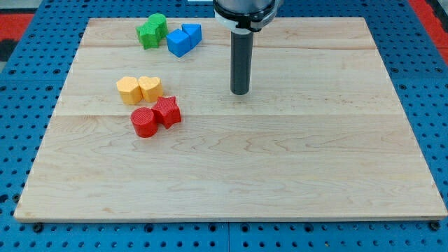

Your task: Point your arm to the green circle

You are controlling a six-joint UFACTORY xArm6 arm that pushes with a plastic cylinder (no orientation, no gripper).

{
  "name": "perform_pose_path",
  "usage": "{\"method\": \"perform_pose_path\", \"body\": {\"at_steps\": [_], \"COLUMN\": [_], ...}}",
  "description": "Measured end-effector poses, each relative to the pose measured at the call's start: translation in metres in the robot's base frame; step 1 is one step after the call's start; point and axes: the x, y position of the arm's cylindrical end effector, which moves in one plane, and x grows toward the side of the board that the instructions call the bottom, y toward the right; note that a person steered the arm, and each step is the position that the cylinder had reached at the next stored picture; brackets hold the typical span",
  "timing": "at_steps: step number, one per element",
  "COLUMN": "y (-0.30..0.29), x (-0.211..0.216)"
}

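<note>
In the camera view, the pale wooden board (231, 175) serves as the landmark, lying on a blue perforated table (21, 231). My tip (240, 92), the lower end of a straight dark rod hanging from the arm's black and white collar, rests on the board a little above its centre and touches no block. It carries no gripper, so nothing can open or close, and it holds nothing.

The blocks sit in four tight pairs toward the board's left half. Near the board's top edge the green pieces (152, 31) huddle together: the rounded one toward the view's top looks like the green circle (159, 23), the task's target, touching a lobed green block (148, 36) just below it, though their outlines merge and are hard to separate. Just right of them are two blue blocks (184, 38), one cube-like, touching each other. Lower down, a yellow-orange hexagon-like block (129, 89) touches a yellow heart (150, 87); below those, a red cylinder (144, 122) touches a red star (168, 111).

My tip stands well apart from the target, down and to the view's right of it, with the blue pair roughly between. I judge the approach should skirt the blue blocks. The arm above the collar is cut off by the view's top.
</note>
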Motion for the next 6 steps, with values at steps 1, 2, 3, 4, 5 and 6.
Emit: {"method": "perform_pose_path", "body": {"at_steps": [1,2,3,4,5,6], "y": [0.0,0.0,-0.005,0.025,0.054,0.012], "x": [0.0,0.0,-0.034,-0.103,-0.183,-0.196]}}
